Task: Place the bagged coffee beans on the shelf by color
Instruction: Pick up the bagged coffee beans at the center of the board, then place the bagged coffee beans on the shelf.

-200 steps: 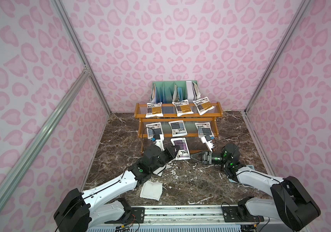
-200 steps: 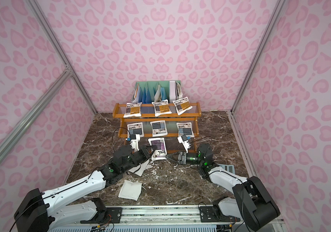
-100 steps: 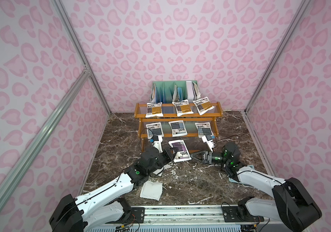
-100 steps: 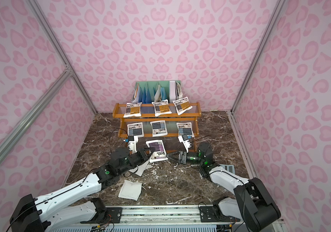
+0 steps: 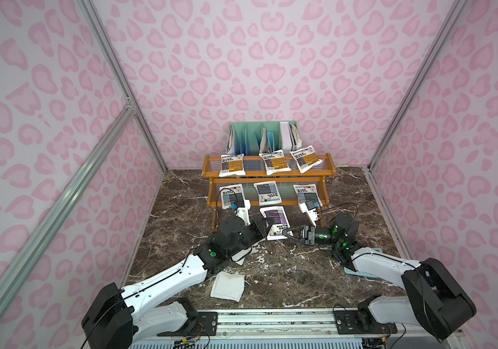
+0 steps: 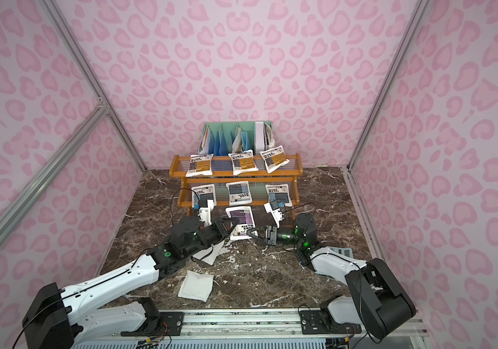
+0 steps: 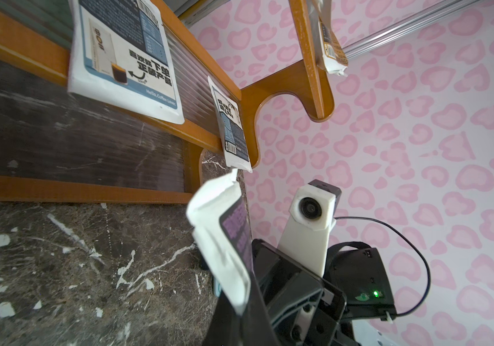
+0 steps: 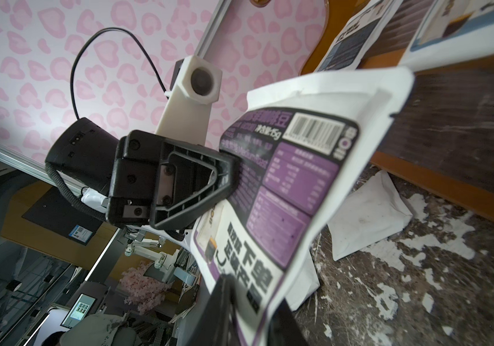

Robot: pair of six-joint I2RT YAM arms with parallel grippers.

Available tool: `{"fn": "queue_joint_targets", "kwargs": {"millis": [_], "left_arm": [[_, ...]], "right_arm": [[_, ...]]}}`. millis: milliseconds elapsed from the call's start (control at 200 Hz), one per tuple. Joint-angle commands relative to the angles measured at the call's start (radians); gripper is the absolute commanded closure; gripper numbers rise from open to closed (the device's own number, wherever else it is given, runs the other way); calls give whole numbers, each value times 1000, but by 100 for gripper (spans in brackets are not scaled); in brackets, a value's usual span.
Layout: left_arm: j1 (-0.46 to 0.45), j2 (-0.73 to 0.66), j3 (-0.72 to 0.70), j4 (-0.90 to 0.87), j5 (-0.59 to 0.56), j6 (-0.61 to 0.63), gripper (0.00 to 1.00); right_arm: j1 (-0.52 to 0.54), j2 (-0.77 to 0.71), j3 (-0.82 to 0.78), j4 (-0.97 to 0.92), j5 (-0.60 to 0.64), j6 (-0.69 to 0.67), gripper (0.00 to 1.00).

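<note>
A purple-labelled bag of coffee beans (image 5: 275,220) (image 6: 241,220) hangs well above the floor in front of the shelf (image 5: 329,164) (image 6: 296,164). My left gripper (image 5: 267,228) (image 8: 224,176) is shut on its left edge. My right gripper (image 5: 285,232) (image 8: 248,311) is closing on its lower right corner. In the left wrist view the bag (image 7: 224,236) rises from my left gripper (image 7: 247,314). Three orange bags (image 5: 274,163) lie on the top tier and three blue ones (image 5: 267,192) on the middle tier.
Two bags lie white side up on the marble floor, one (image 5: 228,285) near the front and one (image 5: 241,260) partly under the left arm. A mint-green divider rack (image 5: 253,137) with papers stands behind the shelf. A pale blue flat object (image 6: 340,252) lies under the right arm.
My right gripper is closing on the purple bag's corner. The left gripper, still shut on the bag, carried it slightly up and toward the shelf.
</note>
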Motion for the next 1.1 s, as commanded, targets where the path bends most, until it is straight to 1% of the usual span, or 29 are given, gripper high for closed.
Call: {"fn": "queue_joint_targets", "kwargs": {"millis": [0, 15, 75, 95, 145, 195, 245, 370, 485, 600, 725, 815, 1005, 1095], "left_arm": [[1, -7, 2, -7, -23, 25, 100], [1, -9, 2, -13, -24, 25, 100], [0, -19, 5, -51, -31, 29, 100], [0, -25, 6, -67, -33, 30, 94], [1, -39, 2, -106, -42, 30, 87], [0, -57, -5, -140, -51, 28, 75], [1, -82, -19, -175, -66, 27, 67], [-1, -169, -49, -282, -124, 18, 55], [0, -253, -54, -435, -205, 28, 53], [0, -324, -56, -530, -266, 42, 52], [0, -374, -66, -563, -300, 48, 52], [0, -386, -69, -569, -306, 50, 51], [0, -374, -74, -559, -295, 48, 52], [1, -368, -71, -551, -294, 48, 52]], "right_arm": [[-4, -19, -11, 15, 38, -9, 98], [-7, -24, -14, 7, 42, -12, 100], [-15, -50, -27, -33, 66, -30, 100], [-19, -61, -31, -57, 75, -42, 100], [-28, -88, -29, -152, 92, -90, 100], [-36, -116, -23, -267, 105, -157, 100], [-46, -139, -18, -372, 117, -217, 100], [-64, -171, -15, -608, 152, -338, 100], [-65, -176, -15, -754, 227, -415, 100], [-70, -170, 0, -825, 321, -462, 100], [-74, -147, 57, -898, 469, -532, 100], [-85, -125, 102, -937, 532, -574, 100], [-104, -91, 122, -912, 574, -582, 100], [-105, -100, 106, -881, 596, -569, 100]]}}
